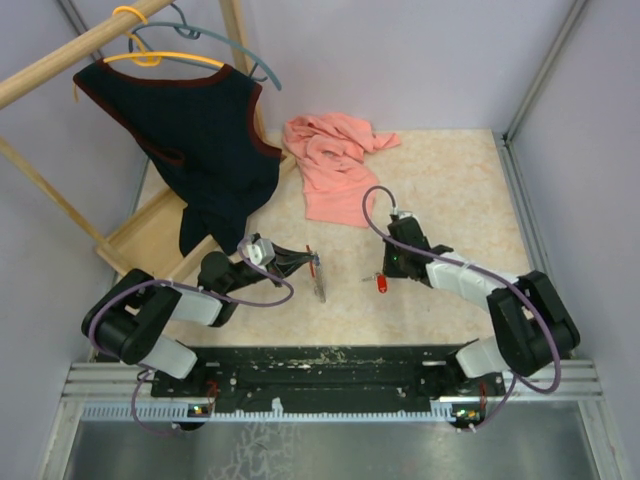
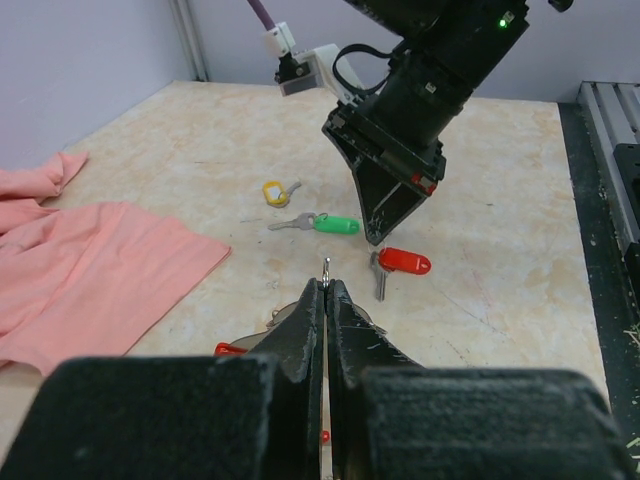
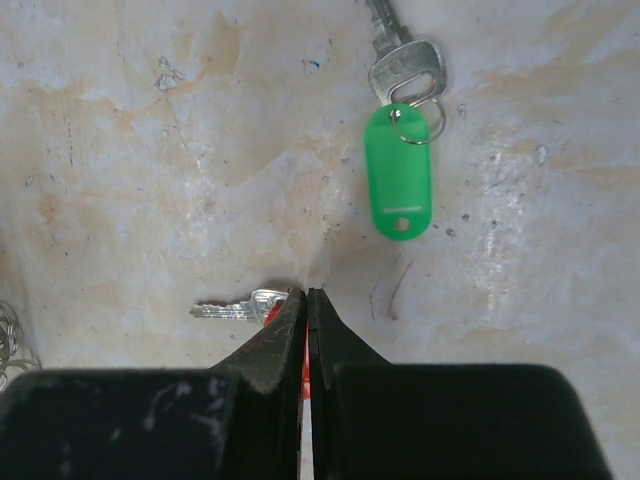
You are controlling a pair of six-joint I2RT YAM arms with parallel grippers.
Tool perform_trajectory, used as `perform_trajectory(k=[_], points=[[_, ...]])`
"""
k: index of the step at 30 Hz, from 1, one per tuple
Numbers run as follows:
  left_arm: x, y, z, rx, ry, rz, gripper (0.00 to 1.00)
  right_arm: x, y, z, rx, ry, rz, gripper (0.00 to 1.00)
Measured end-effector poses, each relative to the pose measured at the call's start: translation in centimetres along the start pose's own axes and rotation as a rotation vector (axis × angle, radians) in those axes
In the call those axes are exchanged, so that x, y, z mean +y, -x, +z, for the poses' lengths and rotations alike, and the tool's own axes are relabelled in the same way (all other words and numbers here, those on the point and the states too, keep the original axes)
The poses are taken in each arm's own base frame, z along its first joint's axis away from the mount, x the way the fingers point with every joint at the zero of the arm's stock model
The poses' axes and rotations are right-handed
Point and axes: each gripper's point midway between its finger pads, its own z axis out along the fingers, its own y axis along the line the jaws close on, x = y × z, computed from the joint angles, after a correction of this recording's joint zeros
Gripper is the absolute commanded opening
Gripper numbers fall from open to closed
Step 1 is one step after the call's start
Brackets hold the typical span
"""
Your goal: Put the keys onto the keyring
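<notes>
My left gripper (image 1: 308,262) (image 2: 327,284) is shut on the keyring (image 1: 318,280), holding it on edge well above the table. A metal tip (image 2: 327,265) sticks out past the jaws and a red part (image 2: 230,348) shows beside them. The red key (image 1: 380,283) (image 2: 404,261) lies on the table. My right gripper (image 1: 386,270) (image 2: 375,238) (image 3: 305,292) points down at it, shut where the metal blade (image 3: 228,309) meets the tag; red shows in the slit between the jaws. A green key (image 2: 336,224) (image 3: 400,175) and a yellow key (image 2: 275,192) lie just beyond.
A pink cloth (image 1: 330,165) (image 2: 90,260) lies at the back middle of the table. A dark vest (image 1: 200,140) hangs from a wooden rack (image 1: 150,235) at the back left. Metal rails (image 2: 610,150) run along the near edge.
</notes>
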Motion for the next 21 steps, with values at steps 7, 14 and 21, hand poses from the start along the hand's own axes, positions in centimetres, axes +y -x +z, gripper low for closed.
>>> perform_trajectory(k=[7, 14, 21], points=[[0.0, 0.0, 0.0, 0.001, -0.001, -0.001, 0.0, -1.3, 4.3, -3.4, -0.118, -0.11, -0.066, 0.0], [-0.1, -0.2, 0.0, 0.009, -0.001, -0.007, 0.0, -3.2, 5.9, -5.0, -0.157, -0.244, -0.083, 0.0], [-0.1, -0.2, -0.1, 0.015, -0.001, -0.012, 0.0, -2.4, 2.7, -3.6, -0.073, -0.271, -0.07, 0.0]])
